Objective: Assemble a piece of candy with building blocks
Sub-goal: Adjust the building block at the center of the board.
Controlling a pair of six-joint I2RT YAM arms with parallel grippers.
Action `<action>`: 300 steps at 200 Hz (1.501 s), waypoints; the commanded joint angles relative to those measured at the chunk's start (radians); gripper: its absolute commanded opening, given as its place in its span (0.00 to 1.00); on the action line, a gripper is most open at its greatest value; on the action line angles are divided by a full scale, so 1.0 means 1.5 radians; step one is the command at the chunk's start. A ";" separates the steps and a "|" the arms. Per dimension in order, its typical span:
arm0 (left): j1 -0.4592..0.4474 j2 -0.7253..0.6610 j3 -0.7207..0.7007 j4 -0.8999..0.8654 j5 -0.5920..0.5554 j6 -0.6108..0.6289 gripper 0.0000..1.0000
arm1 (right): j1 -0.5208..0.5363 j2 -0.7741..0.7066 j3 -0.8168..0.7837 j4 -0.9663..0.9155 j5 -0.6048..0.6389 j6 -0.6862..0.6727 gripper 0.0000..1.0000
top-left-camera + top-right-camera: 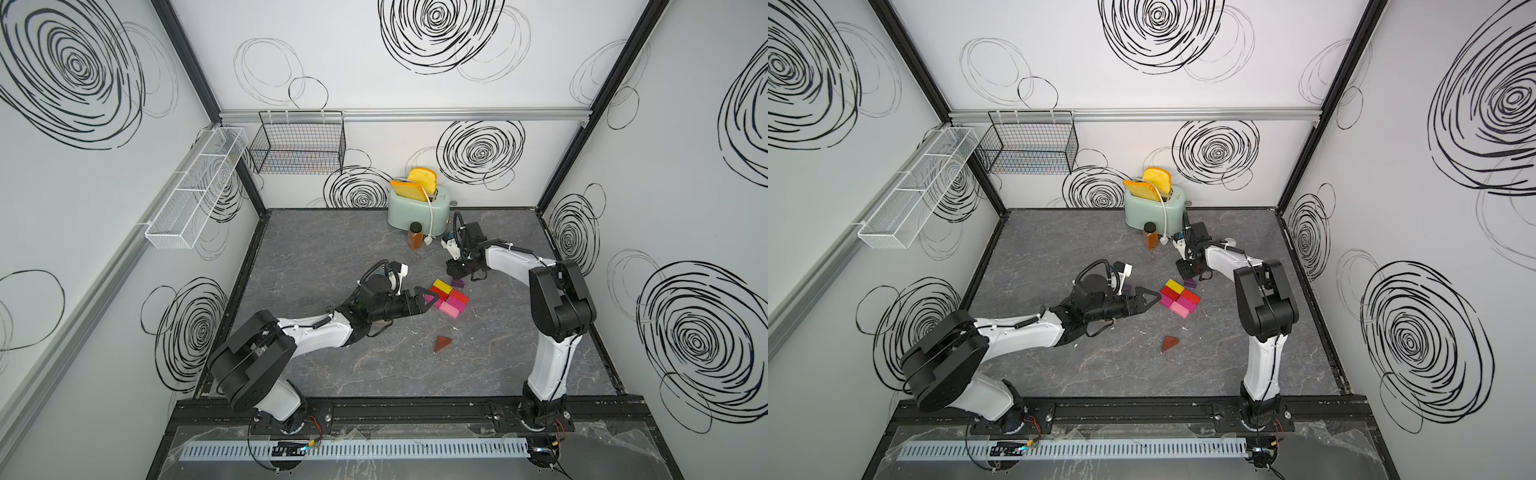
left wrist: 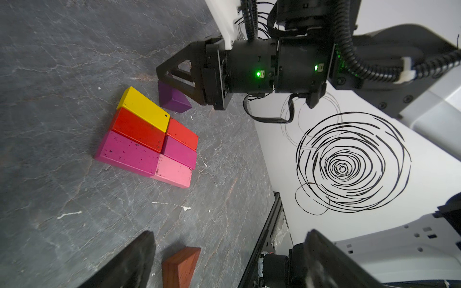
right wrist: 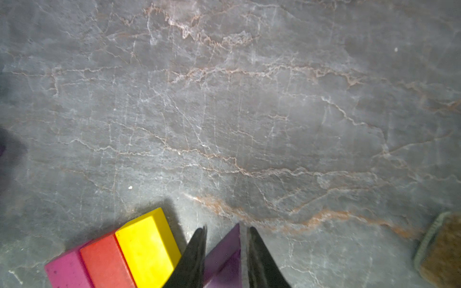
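Flat building blocks lie together mid-table as a cluster (image 1: pixel 448 298) (image 1: pixel 1179 300): yellow (image 2: pixel 143 109), red (image 2: pixel 138 129), magenta (image 2: pixel 127 153) and pink (image 2: pixel 173 172) bricks. At its far edge, beside the yellow brick (image 3: pixel 147 246), stands a purple wedge (image 3: pixel 223 254) (image 2: pixel 172 98). My right gripper (image 3: pixel 227 239) (image 1: pixel 457 274) is shut on it, one finger on each flat side. My left gripper (image 2: pixel 224 264) (image 1: pixel 432 297) is open, held above the table near the cluster's left side with nothing in it. A brown wedge (image 1: pixel 442 343) (image 2: pixel 180 265) lies alone nearer the front.
A mint toaster (image 1: pixel 417 208) with two bread slices stands at the back wall, its white cord trailing to a plug. A brown jar (image 1: pixel 414 235) (image 3: pixel 440 249) stands in front of it, near my right arm. Wire baskets (image 1: pixel 299 143) hang on the walls.
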 commanded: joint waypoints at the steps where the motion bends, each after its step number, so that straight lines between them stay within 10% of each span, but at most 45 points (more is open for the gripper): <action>1: 0.004 -0.013 -0.003 0.034 0.003 0.001 0.98 | 0.003 0.005 -0.006 -0.025 -0.008 -0.008 0.31; 206: 0.002 -0.016 -0.004 0.025 0.000 0.008 0.98 | 0.010 -0.019 0.001 -0.036 -0.007 -0.012 0.27; 300: -0.171 -0.132 -0.084 -0.185 -0.077 0.048 0.98 | 0.014 -0.282 -0.152 -0.045 -0.038 0.071 0.73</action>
